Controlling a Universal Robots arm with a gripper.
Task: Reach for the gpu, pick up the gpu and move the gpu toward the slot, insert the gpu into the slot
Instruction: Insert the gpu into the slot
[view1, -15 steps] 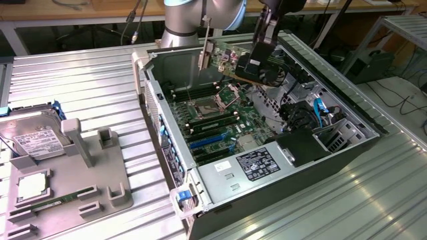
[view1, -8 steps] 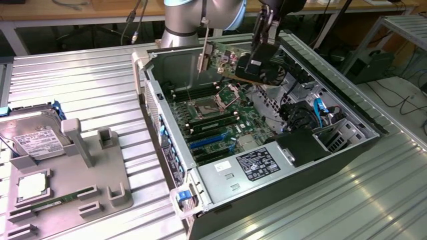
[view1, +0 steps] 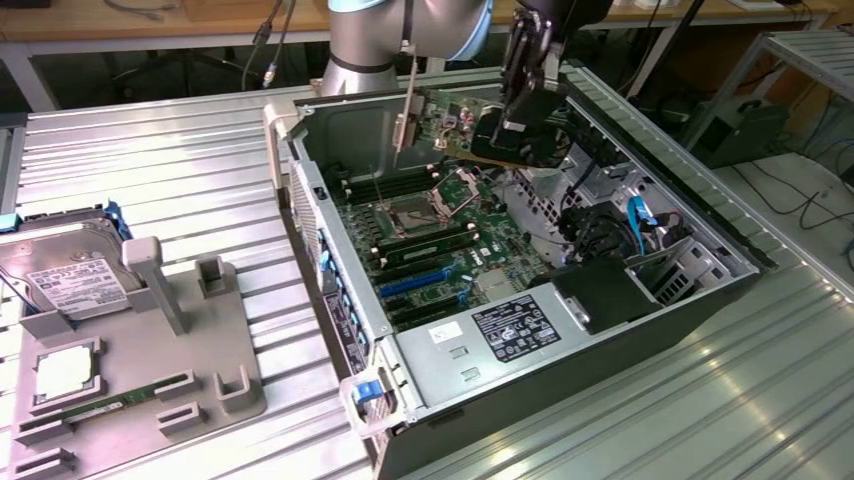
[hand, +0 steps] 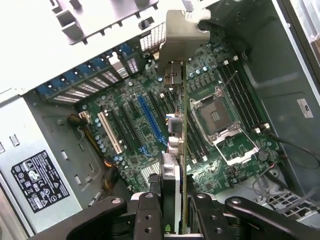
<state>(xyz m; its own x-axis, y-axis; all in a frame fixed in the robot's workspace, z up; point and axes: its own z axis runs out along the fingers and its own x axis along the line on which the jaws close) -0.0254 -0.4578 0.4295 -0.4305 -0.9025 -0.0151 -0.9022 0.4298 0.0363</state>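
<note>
Holding the gpu (view1: 461, 125) by its edge, the tool (view1: 523, 105) hangs over the open computer case (view1: 694, 215); jaws set narrow, both black fingers (hand: 147, 215) clamped on the card at the end farthest from its silver bracket (view1: 400, 118); card is in the air, tilted, touching nothing but the tool; in the wrist view it runs edge-on straight out from between the fingers, with the bracket at the far end near the case's rear wall; green motherboard (view1: 454, 240) lies below the tool on the case floor; the slot (hand: 150, 117) is the long blue strip down there, off to one side of the card's line and apart from it (not seated, card well above it); a white slot (hand: 110, 132) sits just beside the blue one, farther from the card; silver processor socket (hand: 220, 115) lies below on the card's other side; power supply (view1: 514, 330) with its black label is well below and away from the tool at the case's near end; hard drive (view1: 67, 285) and green memory stick (view1: 114, 408) rest on a grey fixture (view1: 200, 350) on the ribbed metal worktop (view1: 174, 170), well apart from the tool, outside the case.
</note>
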